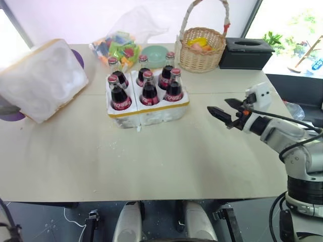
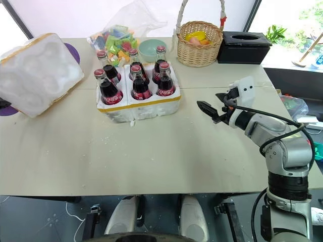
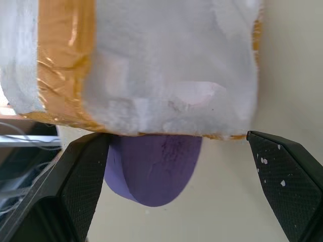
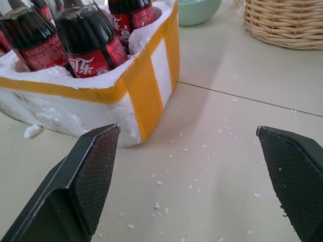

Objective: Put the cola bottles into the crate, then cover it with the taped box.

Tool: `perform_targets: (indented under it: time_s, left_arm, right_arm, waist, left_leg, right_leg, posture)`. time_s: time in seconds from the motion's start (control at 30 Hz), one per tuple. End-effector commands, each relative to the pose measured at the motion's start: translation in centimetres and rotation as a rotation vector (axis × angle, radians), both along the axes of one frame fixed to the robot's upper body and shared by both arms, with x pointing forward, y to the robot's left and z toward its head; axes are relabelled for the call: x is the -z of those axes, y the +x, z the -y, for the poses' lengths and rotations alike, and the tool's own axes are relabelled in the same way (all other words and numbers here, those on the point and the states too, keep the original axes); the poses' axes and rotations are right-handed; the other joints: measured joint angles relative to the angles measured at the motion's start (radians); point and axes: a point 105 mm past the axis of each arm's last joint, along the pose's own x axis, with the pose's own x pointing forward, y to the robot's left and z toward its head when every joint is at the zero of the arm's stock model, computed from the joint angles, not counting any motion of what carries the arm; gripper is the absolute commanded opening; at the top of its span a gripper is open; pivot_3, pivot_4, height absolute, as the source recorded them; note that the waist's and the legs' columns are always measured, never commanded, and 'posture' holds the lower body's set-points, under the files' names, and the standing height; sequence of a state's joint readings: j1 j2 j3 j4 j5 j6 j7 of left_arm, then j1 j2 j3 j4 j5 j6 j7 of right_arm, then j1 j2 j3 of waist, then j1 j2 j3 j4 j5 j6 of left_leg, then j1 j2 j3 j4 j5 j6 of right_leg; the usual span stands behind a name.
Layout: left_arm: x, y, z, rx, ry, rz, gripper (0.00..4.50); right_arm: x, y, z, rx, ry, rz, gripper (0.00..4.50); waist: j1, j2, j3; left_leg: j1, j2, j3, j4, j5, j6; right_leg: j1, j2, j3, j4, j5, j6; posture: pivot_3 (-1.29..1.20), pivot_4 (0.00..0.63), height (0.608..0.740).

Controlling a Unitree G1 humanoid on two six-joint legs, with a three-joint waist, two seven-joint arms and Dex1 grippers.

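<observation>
A wide beige table [image 1: 166, 166] fills the scene, scattered with small white foam crumbs.

At its far left the taped box [image 1: 43, 78], a large white foam box edged in yellow tape, stands tilted on one edge, its moulded hollows facing the viewer. It rests partly over a thick purple block with rounded ends that lies on the table.

Near the middle of the far half sits the crate [image 1: 147, 107], a low white foam tray with a yellow tape strip round its rim. All six cola bottles [image 1: 149, 89] stand upright in its wells, in two rows of three, with red caps and red labels.

Behind the crate lie a clear bag of coloured pieces [image 1: 117, 46] and a pale green bowl [image 1: 154, 54]. To the right of those stands a wicker basket [image 1: 202, 48] with a tall handle, and further right a black box [image 1: 246, 53].

The right gripper [image 1: 228, 110] hovers above the table to the right of the crate, well apart from it, pointing left towards it, its two black fingers spread wide and empty.

The left gripper [image 3: 176, 186] is close against the taped box's lower edge at the far left, its fingers [image 3: 83, 181] spread wide on either side of the purple block, clamping nothing.
</observation>
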State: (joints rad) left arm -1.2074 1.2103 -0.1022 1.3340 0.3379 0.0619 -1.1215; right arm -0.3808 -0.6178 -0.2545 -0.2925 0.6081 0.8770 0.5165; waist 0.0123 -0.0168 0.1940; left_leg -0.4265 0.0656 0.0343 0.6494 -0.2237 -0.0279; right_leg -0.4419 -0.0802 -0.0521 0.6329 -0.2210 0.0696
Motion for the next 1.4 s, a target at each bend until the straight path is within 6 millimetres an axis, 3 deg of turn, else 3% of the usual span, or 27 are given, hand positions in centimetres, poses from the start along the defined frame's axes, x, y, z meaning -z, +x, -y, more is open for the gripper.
perform_targets:
  time_s: [0.03, 0.37, 0.57, 0.73, 0.97, 1.17, 1.4]
  left_arm:
    - [-1.0, -1.4, -0.4, 0.022, -0.016, -0.019, 4.50]
    - [-2.3, -3.3, -2.1, -0.049, 0.009, -0.009, 4.50]
    - [-2.9, -3.9, -2.7, -0.056, 0.072, -0.007, 4.50]
    - [-1.3, -2.7, -3.1, -0.132, 0.087, 0.003, 4.50]
    - [1.2, 0.3, -1.5, -0.145, 0.040, 0.040, 4.50]
    - [2.1, 0.8, -0.8, -0.151, 0.027, -0.019, 4.50]
    - [0.1, 0.8, 3.3, 0.048, -0.217, -0.121, 4.50]
  right_arm:
    - [-3.0, -1.6, -0.7, -0.086, -0.003, 0.118, 4.43]
    - [-5.8, -6.8, -4.8, -0.466, -0.022, 0.218, 4.43]
    - [-6.0, -6.7, -5.3, -0.479, -0.018, 0.224, 4.43]
    - [-5.4, -6.2, -5.1, -0.470, -0.003, 0.187, 4.43]
    - [-5.7, -6.0, -4.8, -0.476, -0.020, 0.169, 4.43]
    - [-6.8, -7.0, -4.9, -0.511, -0.057, 0.194, 4.43]
    - [-5.2, -6.9, -4.9, -0.458, -0.066, 0.161, 4.43]
  waist:
    - [-0.001, 0.000, 0.000]
    - [-0.002, -0.003, 0.001]
    - [0.000, -0.005, 0.000]
    - [0.002, -0.005, 0.000]
    - [0.000, -0.007, 0.000]
    - [0.000, -0.007, 0.000]
    - [0.019, -0.007, 0.000]
  left_leg:
    - [0.000, 0.000, 0.000, 0.000, 0.000, 0.000]
    - [0.000, 0.001, 0.000, 0.000, 0.000, 0.000]
    - [0.000, 0.001, 0.000, 0.001, 0.000, 0.000]
    - [0.000, 0.001, 0.000, 0.001, 0.000, 0.000]
    - [0.000, 0.000, 0.000, 0.002, 0.000, 0.000]
    - [0.001, 0.000, 0.000, 0.001, 0.000, 0.000]
    - [0.000, 0.000, 0.000, 0.003, 0.000, 0.000]
  right_leg:
    - [0.000, 0.000, 0.000, 0.000, 0.000, 0.000]
    - [0.000, 0.000, 0.000, 0.000, 0.000, 0.000]
    - [0.000, 0.000, 0.000, 0.000, 0.000, -0.001]
    - [0.000, 0.000, 0.000, 0.000, 0.000, 0.000]
    - [0.001, 0.000, 0.000, 0.000, 0.000, 0.000]
    - [0.000, 0.000, 0.000, 0.001, 0.001, 0.001]
    - [0.002, -0.001, 0.000, 0.001, 0.000, 0.000]
  posture:
    - [0.00, 0.150, 0.740]
    - [0.00, 0.150, 0.740]
    - [0.00, 0.150, 0.740]
    - [0.00, 0.150, 0.740]
    - [0.00, 0.150, 0.740]
    - [0.00, 0.150, 0.740]
    - [0.00, 0.150, 0.740]
